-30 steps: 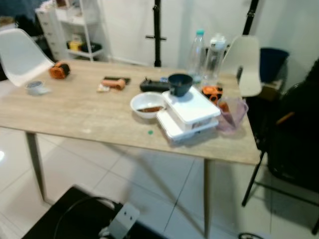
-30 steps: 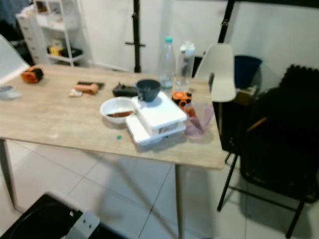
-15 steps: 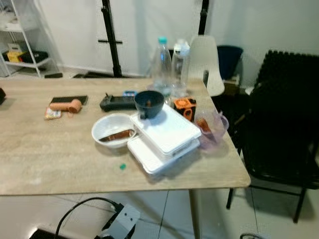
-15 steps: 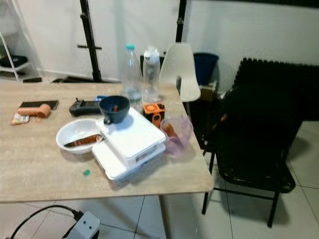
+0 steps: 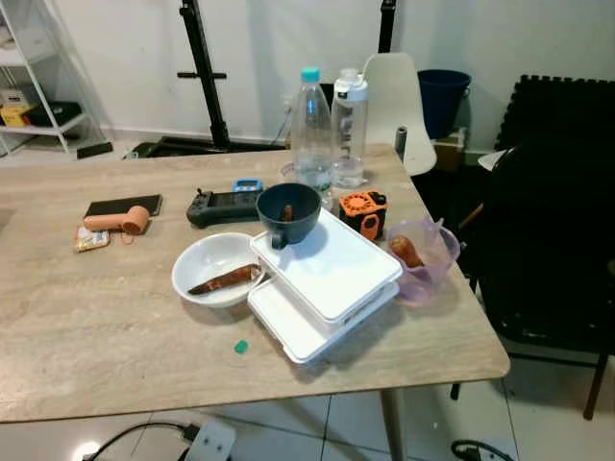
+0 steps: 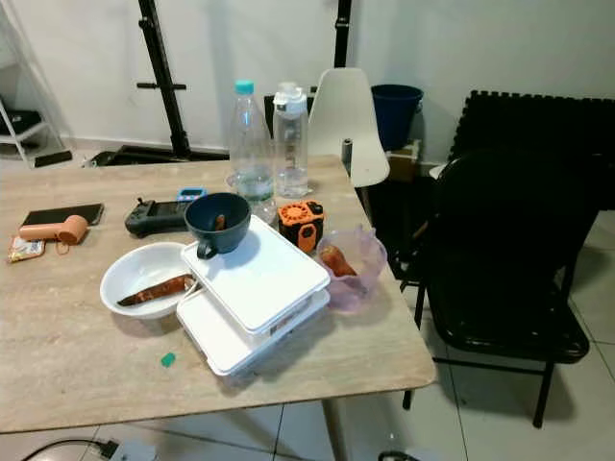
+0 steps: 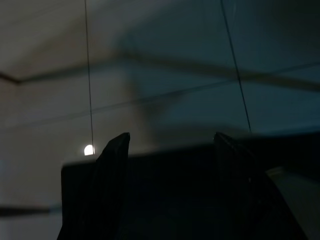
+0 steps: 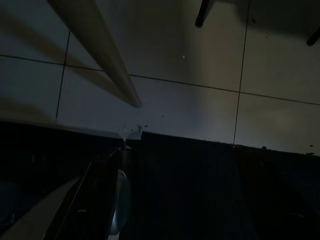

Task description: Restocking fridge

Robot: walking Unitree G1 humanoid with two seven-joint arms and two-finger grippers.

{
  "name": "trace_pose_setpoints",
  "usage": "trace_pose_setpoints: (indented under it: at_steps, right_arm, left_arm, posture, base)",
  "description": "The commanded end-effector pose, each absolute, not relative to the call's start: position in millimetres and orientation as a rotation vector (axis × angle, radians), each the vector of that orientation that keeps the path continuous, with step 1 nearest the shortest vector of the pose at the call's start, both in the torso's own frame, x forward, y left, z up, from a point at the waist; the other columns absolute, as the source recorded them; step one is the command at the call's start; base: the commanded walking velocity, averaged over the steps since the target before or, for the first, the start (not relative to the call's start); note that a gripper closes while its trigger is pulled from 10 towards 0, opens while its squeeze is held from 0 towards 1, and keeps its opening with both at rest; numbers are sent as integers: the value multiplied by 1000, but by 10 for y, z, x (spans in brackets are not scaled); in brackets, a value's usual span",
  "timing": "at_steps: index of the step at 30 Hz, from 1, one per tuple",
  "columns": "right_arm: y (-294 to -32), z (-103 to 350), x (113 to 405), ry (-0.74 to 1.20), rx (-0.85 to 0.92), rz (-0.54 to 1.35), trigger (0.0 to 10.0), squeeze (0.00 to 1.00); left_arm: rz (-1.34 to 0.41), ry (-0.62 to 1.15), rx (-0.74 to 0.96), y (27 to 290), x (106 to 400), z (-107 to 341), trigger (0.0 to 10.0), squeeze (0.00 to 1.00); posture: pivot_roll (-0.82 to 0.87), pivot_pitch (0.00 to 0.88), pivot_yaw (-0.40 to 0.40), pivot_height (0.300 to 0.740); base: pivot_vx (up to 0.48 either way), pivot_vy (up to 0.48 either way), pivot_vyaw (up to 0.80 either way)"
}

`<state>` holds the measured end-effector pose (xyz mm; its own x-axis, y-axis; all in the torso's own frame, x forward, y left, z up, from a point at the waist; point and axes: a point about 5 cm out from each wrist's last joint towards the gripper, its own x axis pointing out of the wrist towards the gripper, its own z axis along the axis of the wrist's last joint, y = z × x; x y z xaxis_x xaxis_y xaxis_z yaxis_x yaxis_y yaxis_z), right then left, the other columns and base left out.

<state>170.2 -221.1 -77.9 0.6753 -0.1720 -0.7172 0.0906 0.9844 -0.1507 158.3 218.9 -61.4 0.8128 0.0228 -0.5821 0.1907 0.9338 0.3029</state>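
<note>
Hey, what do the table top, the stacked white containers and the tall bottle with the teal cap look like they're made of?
Table top: light wood or wood-look laminate, matte, with visible streaky grain. Stacked white containers: probably plastic or foam, smooth and opaque with rounded corners; hard to tell which. Bottle with the teal cap: clear plastic, see-through and ribbed.

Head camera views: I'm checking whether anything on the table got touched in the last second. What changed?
Only the camera moved: the robot turned right and came closer to the light wooden table. The stacked white lidded containers, dark blue bowl and white bowl holding a sweet potato kept their arrangement. Nothing was grasped or released.
</note>
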Motion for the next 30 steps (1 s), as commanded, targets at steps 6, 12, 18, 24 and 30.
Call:
trace_pose_setpoints:
  at_steps: [6,12,18,24,30]
  right_arm:
    - [-2215,-811,1635,840,-119,-144,10000,192]
    - [-2218,-815,1623,842,-118,-151,10000,188]
    - [-2249,-808,1621,840,-124,-153,10000,188]
    - [-2361,-808,1554,852,-135,-176,10000,192]
    - [-2372,-800,1567,849,-136,-185,10000,188]
  left_arm:
    - [436,869,216,2680,1111,-773,10000,0]
    - [963,959,249,3445,660,-601,10000,0]
    - [1318,803,448,4164,549,-27,10000,0]
    - [1402,179,678,4760,1393,1465,10000,0]
    - [681,-224,518,3889,2624,2126,10000,0]
  posture:
    - [-60,86,33,740]
    - [-60,86,31,740]
    - [-56,96,36,740]
    - [-53,110,33,740]
    - [-67,106,39,740]
  base:
    - [0,0,0]
    - [0,0,0]
    - [0,0,0]
    - [0,0,0]
    - [0,0,0]
